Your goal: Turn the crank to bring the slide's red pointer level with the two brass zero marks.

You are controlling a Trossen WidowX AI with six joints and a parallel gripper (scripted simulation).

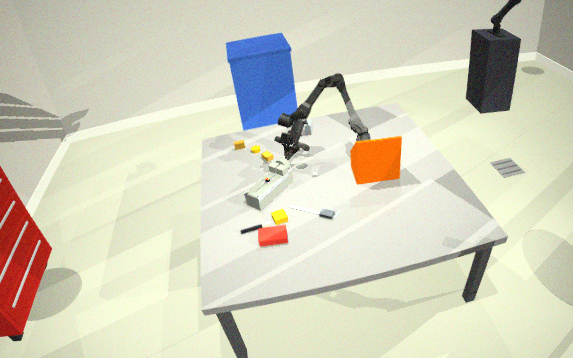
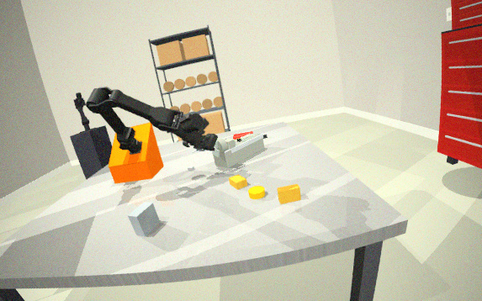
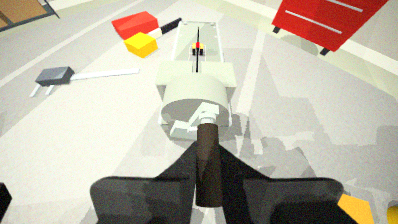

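Observation:
The machine [image 1: 268,191] [image 2: 244,149] [image 3: 196,75] is a pale grey box lying on the table, with a slide track along its top. A round crank disc [image 3: 192,102] faces me at its near end. My gripper [image 3: 204,145] [image 1: 292,149] [image 2: 208,143] is shut on the dark brown crank handle [image 3: 208,167], which sticks out from the disc's lower part. The red pointer [image 3: 198,46] [image 1: 267,180] sits on the track, close between two small brass marks [image 3: 193,47]. I cannot tell whether it is exactly level with them.
An orange box [image 1: 375,160] [image 2: 135,157] stands by the arm's base. Three yellow blocks [image 1: 255,148] [image 2: 256,192] lie beside the machine. A red block [image 1: 273,235] [image 3: 134,23], a yellow cube [image 1: 279,216] [image 3: 141,44], a black marker [image 1: 251,228] and a grey tool [image 1: 326,213] [image 3: 55,76] lie beyond it. A grey cube [image 2: 143,219] stands apart.

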